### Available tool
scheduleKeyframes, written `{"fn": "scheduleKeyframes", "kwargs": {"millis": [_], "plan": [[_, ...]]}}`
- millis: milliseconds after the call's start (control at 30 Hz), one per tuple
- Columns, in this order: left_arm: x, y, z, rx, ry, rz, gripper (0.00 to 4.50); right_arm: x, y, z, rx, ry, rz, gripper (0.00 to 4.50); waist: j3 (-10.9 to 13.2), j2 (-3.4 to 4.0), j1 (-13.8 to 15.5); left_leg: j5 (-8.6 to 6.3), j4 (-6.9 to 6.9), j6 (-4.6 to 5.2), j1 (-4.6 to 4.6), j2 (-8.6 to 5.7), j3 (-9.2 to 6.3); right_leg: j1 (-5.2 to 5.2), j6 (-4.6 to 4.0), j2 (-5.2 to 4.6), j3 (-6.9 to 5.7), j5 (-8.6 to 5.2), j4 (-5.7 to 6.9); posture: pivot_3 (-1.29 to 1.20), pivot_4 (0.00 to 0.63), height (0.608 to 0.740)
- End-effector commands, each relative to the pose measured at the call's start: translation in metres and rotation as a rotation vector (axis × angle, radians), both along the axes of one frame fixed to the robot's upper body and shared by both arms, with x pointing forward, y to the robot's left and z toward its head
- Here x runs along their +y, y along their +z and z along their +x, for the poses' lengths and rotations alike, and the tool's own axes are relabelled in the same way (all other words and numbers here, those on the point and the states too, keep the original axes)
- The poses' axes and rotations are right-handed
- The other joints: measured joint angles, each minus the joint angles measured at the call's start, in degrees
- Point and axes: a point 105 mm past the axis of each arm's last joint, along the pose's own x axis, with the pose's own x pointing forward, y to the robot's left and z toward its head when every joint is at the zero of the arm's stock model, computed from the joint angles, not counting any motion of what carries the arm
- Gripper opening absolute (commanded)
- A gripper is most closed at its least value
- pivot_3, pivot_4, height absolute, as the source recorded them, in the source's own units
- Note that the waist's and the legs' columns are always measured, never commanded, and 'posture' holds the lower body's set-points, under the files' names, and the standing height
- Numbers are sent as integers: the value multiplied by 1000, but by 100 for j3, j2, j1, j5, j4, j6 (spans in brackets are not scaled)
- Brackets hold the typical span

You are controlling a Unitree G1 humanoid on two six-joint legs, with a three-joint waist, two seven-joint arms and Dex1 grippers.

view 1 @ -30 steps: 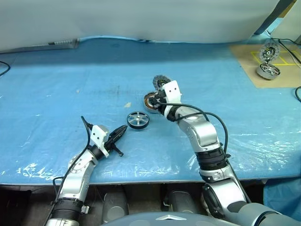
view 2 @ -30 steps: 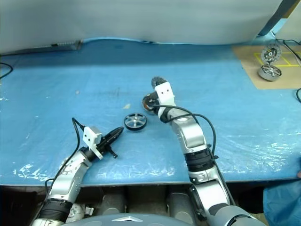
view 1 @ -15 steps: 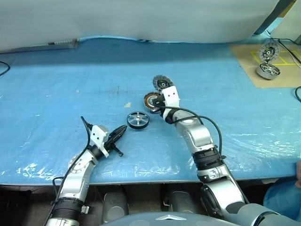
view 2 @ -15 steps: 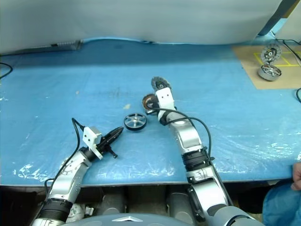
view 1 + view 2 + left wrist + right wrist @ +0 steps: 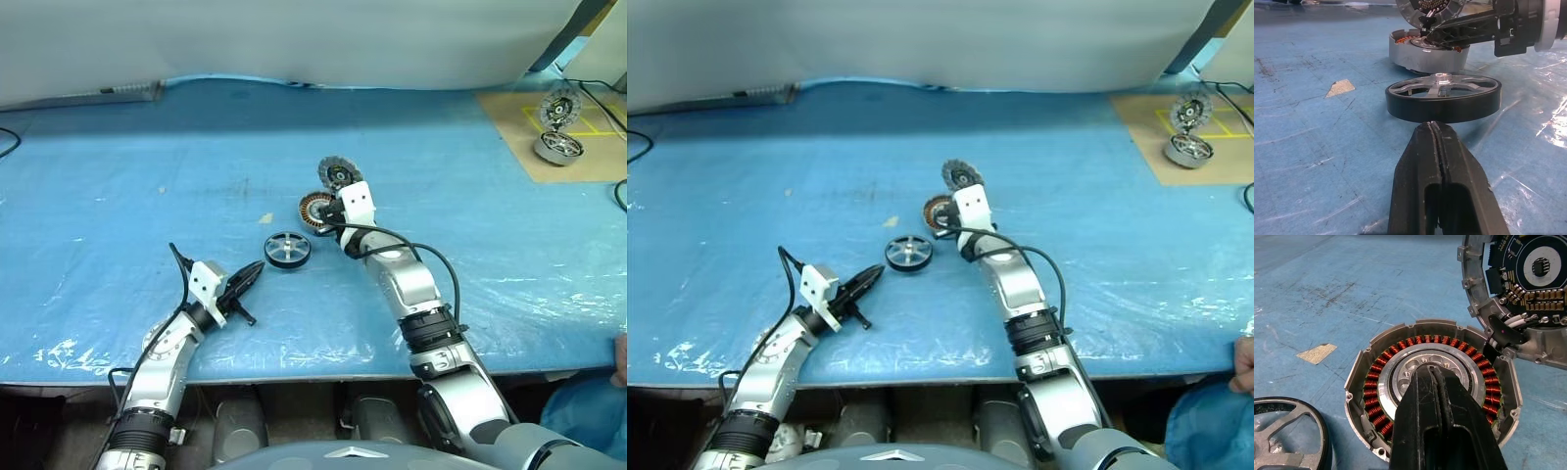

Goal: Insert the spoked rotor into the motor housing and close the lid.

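The spoked rotor (image 5: pixel 287 249) lies flat on the blue table cover, dark rim and silver spokes up. Just behind it sits the motor housing (image 5: pixel 1378 382) with its ring of copper windings. The lid (image 5: pixel 1528 279) stands upright at the housing's far edge, its circuit-board side facing me. My right gripper (image 5: pixel 1429 369) is shut and empty, its tips over the housing's central hub; I cannot tell whether they touch it. My left gripper (image 5: pixel 1432 126) is shut and empty, pointing level at the rotor's rim (image 5: pixel 1442 107) from a short gap.
A scrap of tape (image 5: pixel 265 217) lies left of the housing. At the far right a brown board (image 5: pixel 519 137) holds another motor (image 5: pixel 558 147). A person's hand (image 5: pixel 1244 360) shows at the right edge, at the table's front edge.
My right forearm has sunk and the gripper has come down a little onto the housing. The left arm has kept still. A person's hand has come in at the lower right.
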Motion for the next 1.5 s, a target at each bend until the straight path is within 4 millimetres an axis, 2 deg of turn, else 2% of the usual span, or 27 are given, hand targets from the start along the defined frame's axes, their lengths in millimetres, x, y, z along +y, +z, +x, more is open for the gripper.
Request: {"fn": "scheduleKeyframes", "kwargs": {"millis": [33, 300, 700, 1233, 1500], "plan": [[2, 9, 0, -40, 6, 2, 0, 3, 10, 5, -35, 2, 11, 28, 0, 0, 0, 0, 0, 0, 0, 0, 0, 0, 0, 0, 0, 0, 1, 0, 150, 740], [1, 11, 1, -43, 9, -2, 0, 6, 11, 8, -39, 13, 5, 28, 0, 0, 1, 0, -1, 0, -1, 0, 0, 0, 0, 0, 0, 0, 0, 0, 150, 740], [-2, 11, 0, -40, 10, -4, 0, 10, -3, -3, 35, 66, -52, 28, 0, 0, 0, 0, 0, 0, 0, 0, 0, 0, 0, 0, 0, 0, 1, 0, 150, 740], [-4, 12, -1, -33, 7, -8, 0, -9, 4, -1, 39, -21, -81, 28, 0, 0, 7, 0, 0, 0, 0, 0, 1, 1, 0, 0, 1, 0, 0, 0, 150, 740], [-4, 10, -1, -28, 2, -7, 0, -4, 5, -2, 46, 2, -89, 28, 0, 0, 7, 0, -1, 0, 0, -1, 1, 0, 0, 0, 1, 0, -1, 0, 150, 740]]}}
